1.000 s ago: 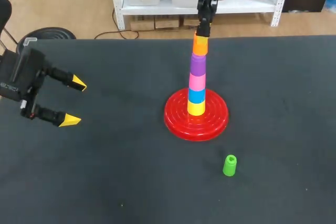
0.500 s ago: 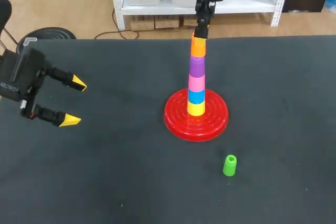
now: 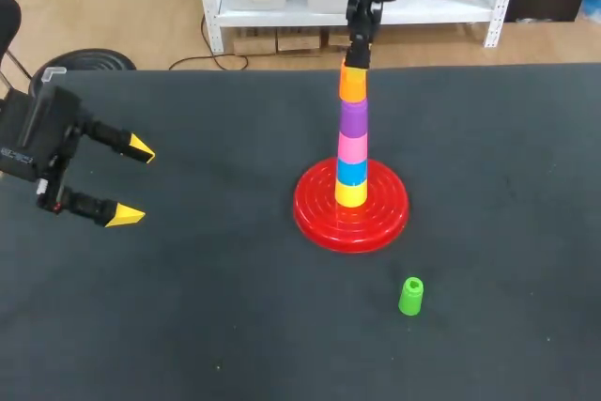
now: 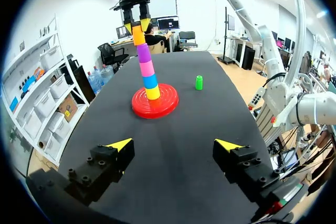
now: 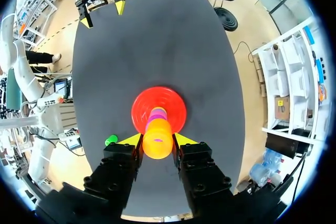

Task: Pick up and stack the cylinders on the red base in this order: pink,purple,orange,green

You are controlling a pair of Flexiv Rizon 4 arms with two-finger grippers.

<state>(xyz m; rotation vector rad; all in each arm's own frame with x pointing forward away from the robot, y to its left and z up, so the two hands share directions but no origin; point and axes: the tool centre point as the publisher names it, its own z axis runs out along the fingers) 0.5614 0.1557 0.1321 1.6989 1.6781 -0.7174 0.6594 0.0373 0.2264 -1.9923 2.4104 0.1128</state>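
On the red base [image 3: 315, 211] stands a stack of cylinders: yellow, blue, pink [image 3: 352, 146], purple [image 3: 353, 116], and on top the orange cylinder [image 3: 353, 84]. My right gripper [image 3: 356, 53] comes down from above and is shut on the orange cylinder [image 5: 157, 141], which sits on the purple one. The green cylinder [image 3: 410, 296] stands alone on the table in front of the base, to its right. My left gripper [image 3: 132, 183] hovers open and empty far to the left. The left wrist view shows the left gripper [image 4: 174, 144] facing the stack and the green cylinder [image 4: 199, 82].
The table [image 3: 188, 326] is a dark mat with nothing else on it besides the base and the green cylinder.
My right gripper and the orange cylinder have shifted very slightly to the left atop the stack. The left arm and green cylinder have not moved.
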